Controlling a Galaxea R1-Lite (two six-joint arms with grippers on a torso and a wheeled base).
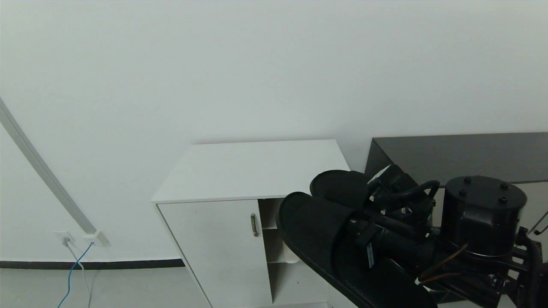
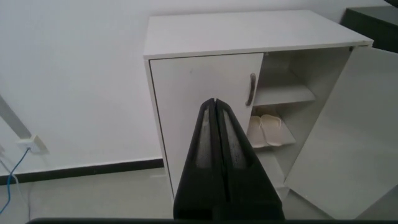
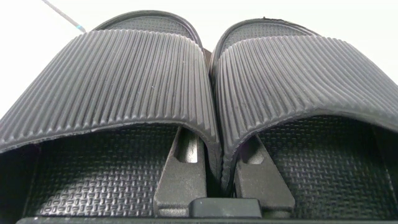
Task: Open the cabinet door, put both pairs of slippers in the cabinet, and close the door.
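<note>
A pair of black ribbed rubber slippers (image 1: 325, 226) hangs at 3 o'clock from the open right half of the white wooden cabinet (image 1: 257, 171). The wide pair could likely catch a shelf edge or the flat white open door (image 2: 348, 137) and twist free, since only its touching inner walls are pinched. The right gripper (image 3: 214, 186), nearly closed, clamps those walls. The left gripper (image 2: 214, 109), fingers pressed together, holds nothing. A pair of plain white slippers (image 2: 270, 129) lies on a lower shelf.

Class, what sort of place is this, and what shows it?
Probably an indoor entryway: a white shoe cabinet with pale slippers on its shelf, and wall sockets near the floor.
</note>
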